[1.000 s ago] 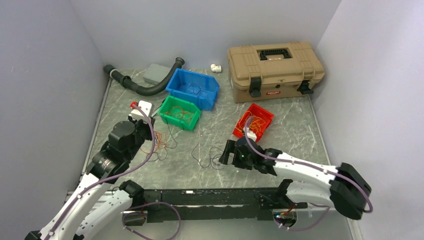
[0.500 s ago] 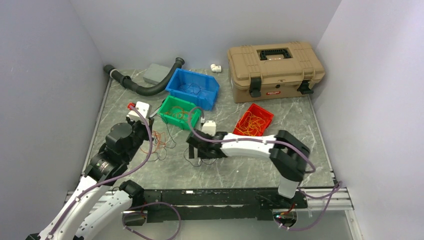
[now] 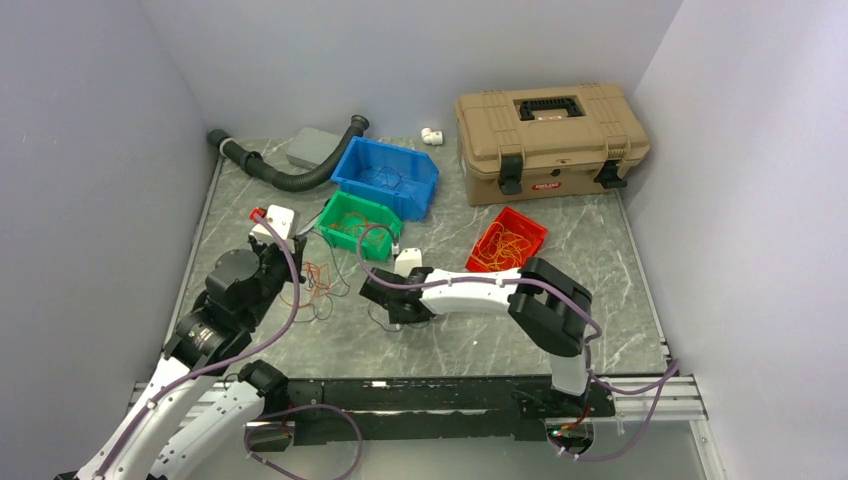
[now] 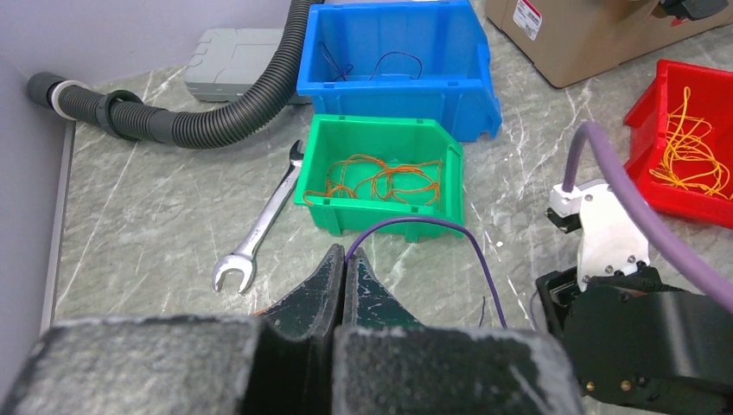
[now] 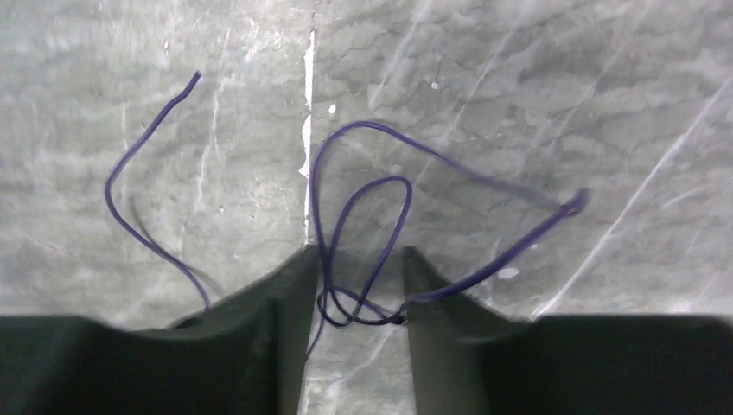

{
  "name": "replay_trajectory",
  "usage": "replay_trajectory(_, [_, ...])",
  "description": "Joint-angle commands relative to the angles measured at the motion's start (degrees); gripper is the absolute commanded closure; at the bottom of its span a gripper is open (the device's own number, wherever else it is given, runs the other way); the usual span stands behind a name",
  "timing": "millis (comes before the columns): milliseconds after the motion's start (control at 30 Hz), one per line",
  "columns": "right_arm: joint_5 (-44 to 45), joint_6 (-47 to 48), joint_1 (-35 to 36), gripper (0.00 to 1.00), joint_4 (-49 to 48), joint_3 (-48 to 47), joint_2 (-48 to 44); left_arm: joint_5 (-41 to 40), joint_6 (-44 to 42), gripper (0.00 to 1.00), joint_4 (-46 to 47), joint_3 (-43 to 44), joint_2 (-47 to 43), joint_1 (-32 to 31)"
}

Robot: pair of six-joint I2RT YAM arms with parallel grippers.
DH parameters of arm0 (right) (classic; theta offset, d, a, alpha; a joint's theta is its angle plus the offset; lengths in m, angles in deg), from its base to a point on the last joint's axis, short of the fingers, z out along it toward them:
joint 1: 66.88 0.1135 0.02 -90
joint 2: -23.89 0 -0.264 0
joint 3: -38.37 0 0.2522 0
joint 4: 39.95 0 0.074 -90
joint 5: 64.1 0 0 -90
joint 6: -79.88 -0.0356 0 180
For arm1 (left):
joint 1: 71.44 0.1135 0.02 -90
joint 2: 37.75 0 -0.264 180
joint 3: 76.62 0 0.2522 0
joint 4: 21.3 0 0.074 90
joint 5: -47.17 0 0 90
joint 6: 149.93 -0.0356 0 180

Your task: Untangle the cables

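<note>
My left gripper [image 4: 346,259] is shut on a thin purple cable [image 4: 432,223], which arches up from its tips and drops to the right. In the top view it [image 3: 292,264] sits beside a loose bunch of orange and red cables [image 3: 316,280] on the table. My right gripper [image 5: 359,259] is low over the marble, jaws apart, with a knotted loop of a dark purple cable [image 5: 363,207] between its fingers. Seen from the top it [image 3: 388,302] is mid-table. More cables lie in the green bin [image 4: 380,177], red bin [image 4: 691,147] and blue bin [image 4: 372,65].
A wrench [image 4: 259,220] lies left of the green bin. A black corrugated hose [image 4: 216,121] and a grey box [image 3: 313,147] are at the back left. A tan toolbox [image 3: 550,130] stands at the back right, with a white fitting [image 3: 432,135] beside it.
The right arm swung left from beside the red bin to mid-table, and its jaws narrowed around the purple cable. The left arm drew slightly back, still shut.
</note>
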Motion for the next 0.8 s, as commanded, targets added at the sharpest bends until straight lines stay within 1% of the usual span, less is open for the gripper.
replay_trajectory(0, [-5.5, 0.4, -1.8, 0.70, -2.2, 6.8, -3.1, 0.1, 0.2, 1.00, 0.9, -0.3, -0.9, 0.2])
replay_trajectory(33, [-6.7, 0.5, -2.3, 0.80, -3.8, 8.3, -3.5, -0.1, 0.3, 1.00, 0.9, -0.3, -1.0, 0.2])
replay_trajectory(100, [-8.7, 0.8, -3.8, 0.95, -6.0, 10.4, -3.2, -0.4, 0.2, 1.00, 1.1, -0.4, -1.0, 0.2])
replay_trajectory(133, [-9.8, 1.2, -4.5, 1.00, -7.0, 11.4, -3.1, -0.5, 0.2, 1.00, 1.0, -0.4, -1.0, 0.2])
replay_trajectory(200, [-10.6, 1.9, -5.1, 1.00, -8.8, 12.9, -3.6, -0.6, 0.2, 1.00, 1.0, -0.5, -0.9, 0.2])
replay_trajectory(300, [-9.7, 3.6, -5.2, 1.00, -10.5, 12.7, -6.7, -0.7, 0.1, 1.00, 0.9, -0.5, -0.6, 0.2])
replay_trajectory(367, [-8.5, 5.3, -5.3, 1.00, -10.4, 10.9, -9.4, -0.9, 0.1, 1.00, 1.0, -0.4, -0.4, 0.2])
replay_trajectory(467, [-6.7, 9.7, -6.7, 1.00, -8.1, 5.8, -13.0, -1.2, 0.2, 1.00, 0.9, -0.3, -0.2, 0.2])
replay_trajectory(567, [-8.6, 14.8, -10.3, 1.00, -7.9, 1.1, -16.4, -1.8, 0.2, 1.00, 0.8, -0.5, -0.4, 0.2])
replay_trajectory(667, [-11.2, 19.6, -15.6, 1.00, -9.3, -3.7, -18.6, -2.1, 0.2, 1.00, 1.0, -0.7, -0.8, 0.2])
replay_trajectory(767, [-12.6, 23.6, -20.1, 1.00, -10.1, -9.2, -17.5, -2.4, 0.2, 1.00, 1.1, -0.7, -0.6, 0.2])
